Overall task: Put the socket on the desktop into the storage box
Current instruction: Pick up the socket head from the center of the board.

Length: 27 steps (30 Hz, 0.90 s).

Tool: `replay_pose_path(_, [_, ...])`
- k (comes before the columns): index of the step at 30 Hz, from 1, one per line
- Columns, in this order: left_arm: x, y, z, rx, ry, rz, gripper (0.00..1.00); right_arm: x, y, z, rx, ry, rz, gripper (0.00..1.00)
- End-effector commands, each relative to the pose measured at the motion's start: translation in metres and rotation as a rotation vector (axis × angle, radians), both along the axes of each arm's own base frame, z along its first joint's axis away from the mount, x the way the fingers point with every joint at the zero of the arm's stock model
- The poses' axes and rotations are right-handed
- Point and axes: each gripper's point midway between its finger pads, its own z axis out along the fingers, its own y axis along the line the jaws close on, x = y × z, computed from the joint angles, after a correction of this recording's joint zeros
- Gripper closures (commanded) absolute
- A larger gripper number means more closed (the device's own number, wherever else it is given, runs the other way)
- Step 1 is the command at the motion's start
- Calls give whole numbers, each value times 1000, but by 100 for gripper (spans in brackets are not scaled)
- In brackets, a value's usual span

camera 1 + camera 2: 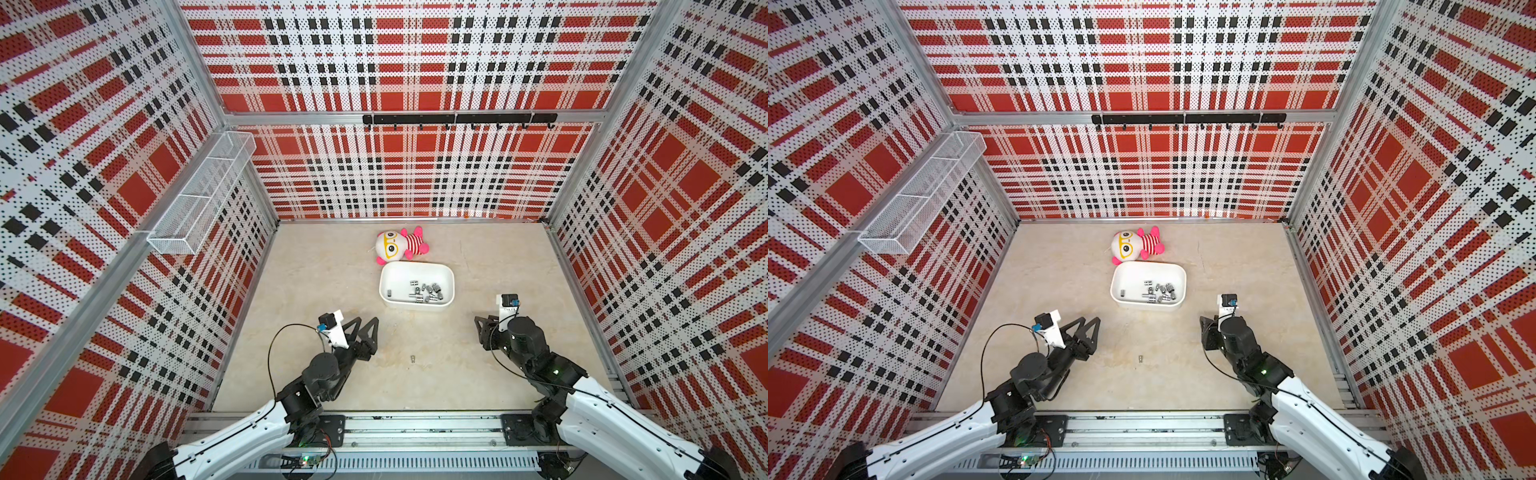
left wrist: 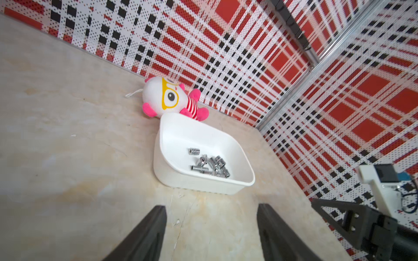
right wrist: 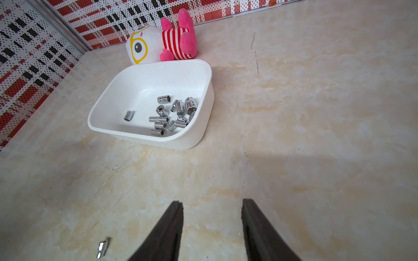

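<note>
One small metal socket [image 1: 412,358] [image 1: 1140,358] lies on the beige desktop [image 1: 324,282] between my two arms; the right wrist view shows the socket [image 3: 101,246] off to one side of the fingers. The white storage box [image 1: 388,282] [image 1: 1121,276] [image 2: 181,135] [image 3: 140,85] sits further back and holds several sockets [image 1: 428,291]. My left gripper [image 1: 368,321] [image 1: 1090,320] [image 2: 212,206] is open over bare desktop short of the box, with nothing between its fingers. My right gripper [image 1: 482,322] [image 1: 1206,322] [image 3: 212,201] is open and empty too, to the right of the box.
A pink and white plush doll [image 1: 399,245] lies right behind the box. A white wire-mesh basket [image 1: 199,195] hangs on the left wall and a black hook rail [image 1: 457,119] on the back wall. Plaid pegboard walls close three sides; an aluminium rail [image 1: 415,424] runs along the front.
</note>
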Motion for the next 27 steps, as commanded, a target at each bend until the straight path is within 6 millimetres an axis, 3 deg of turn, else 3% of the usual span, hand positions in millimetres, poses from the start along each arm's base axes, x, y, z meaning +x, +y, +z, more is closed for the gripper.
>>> replay_pose_path(1, [1,4,11,-15,-43,20,31,-4,0,8,27,-14,9,52])
replay_pose_path(4, [2,4,9,-18,-36,20,31,-8,1,17,53,-39,24,51])
replay_pose_path(10, [5,4,7,17,-35,38,31,-17,22,29,95,30,127,46])
replay_pose_path(14, [7,12,5,16,-23,82,32,-22,53,24,76,86,173,46])
replay_pose_path(19, [10,37,-4,9,-10,209,32,-36,106,4,-90,113,223,45])
replay_pose_path(24, [10,41,-5,-25,-8,216,33,-43,159,-30,-196,173,266,45])
replay_pose_path(27, [12,42,-7,-21,0,222,34,-43,178,-51,-233,212,278,47])
